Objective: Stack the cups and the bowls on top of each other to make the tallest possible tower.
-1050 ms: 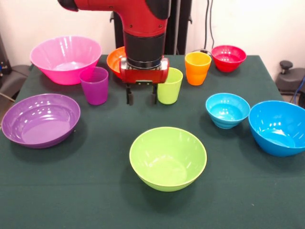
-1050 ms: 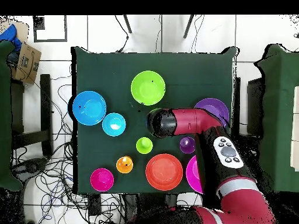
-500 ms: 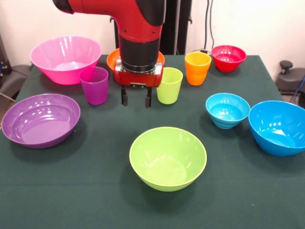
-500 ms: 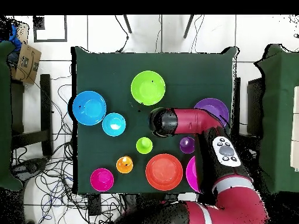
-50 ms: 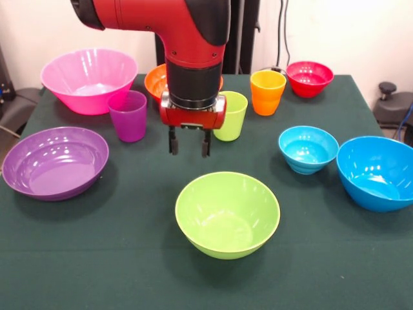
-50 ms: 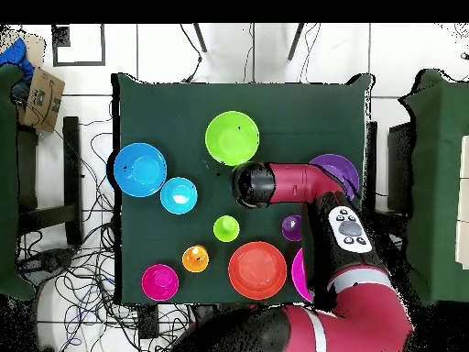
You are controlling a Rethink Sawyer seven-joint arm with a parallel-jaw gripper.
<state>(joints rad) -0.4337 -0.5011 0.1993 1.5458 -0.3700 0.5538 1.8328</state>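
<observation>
- We see the gripper with its fingers spread and empty; over the last second it has drifted sideways and back, ending nearer the lime green bowl.
- No cup or bowl has moved, so we judge the tower not yet begun: all ten pieces stand apart on the table.
- The front view shows the fingers; overhead, the arm hides them and part of the big pink bowl.

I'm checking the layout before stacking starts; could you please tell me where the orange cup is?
In the front view the orange cup stands upright toward the table's far right, between the lime green cup and the small red bowl.
</observation>
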